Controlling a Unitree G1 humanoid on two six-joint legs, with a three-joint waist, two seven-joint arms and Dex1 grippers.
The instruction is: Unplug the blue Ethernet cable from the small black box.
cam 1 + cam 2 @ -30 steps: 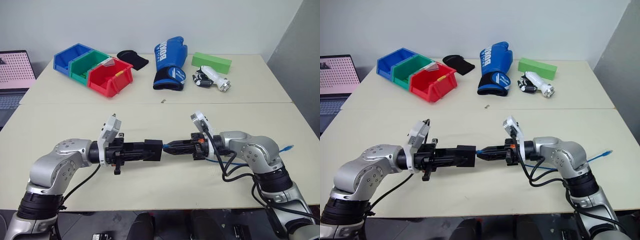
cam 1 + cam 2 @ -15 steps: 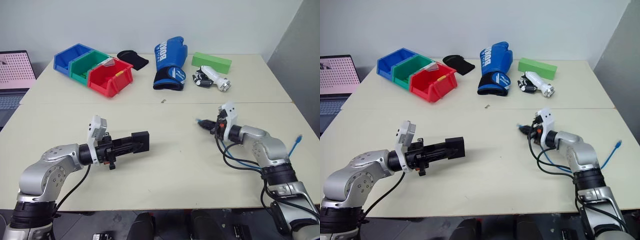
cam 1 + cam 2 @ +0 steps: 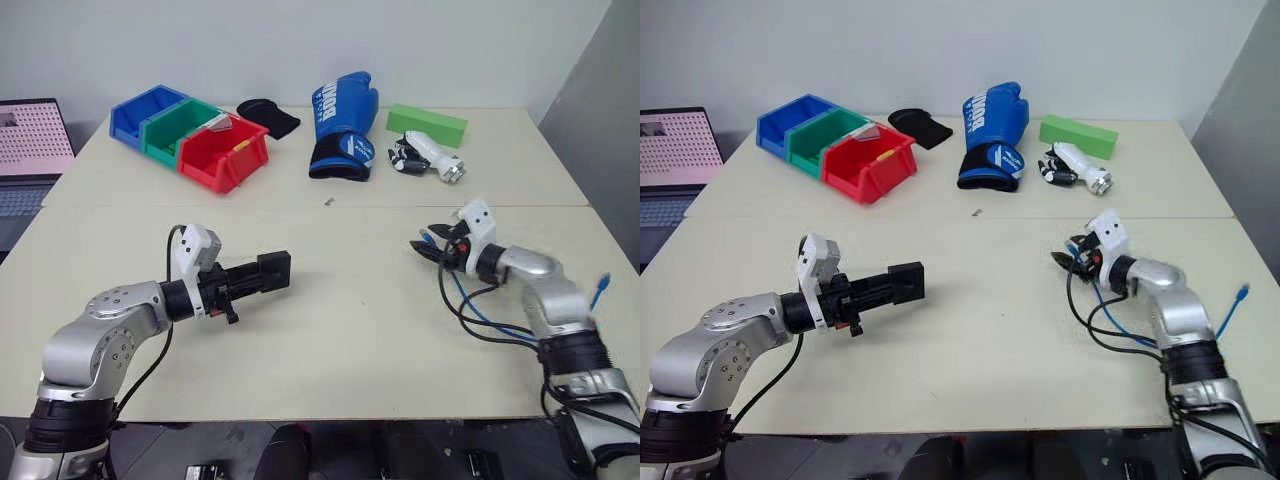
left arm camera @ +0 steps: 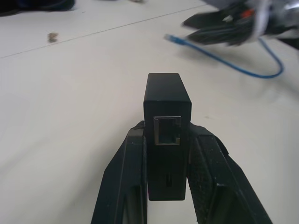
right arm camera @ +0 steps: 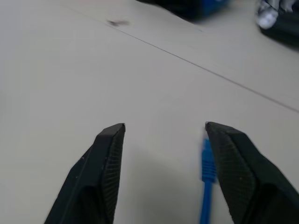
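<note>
With the two hands now drawn well apart, the left hand (image 4: 163, 186) clamps the small black box (image 4: 167, 135), its port empty, above the worktop (image 3: 350, 330), while the right hand (image 5: 163, 135) has spread wide and the blue Ethernet cable (image 5: 205, 186) plug lies beside one finger, so the unplugging looks done.

Head pair overlooks table (image 3: 340, 330); wrist cameras skim it.

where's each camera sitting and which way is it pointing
Head stereo pair: on the head, looking forward and down at the table, both arms in view.
Left wrist: along the left tool, shut on the small black box.
Right wrist: along the open right tool, blue Ethernet cable beside one finger.
Shared: cable and table.
</note>
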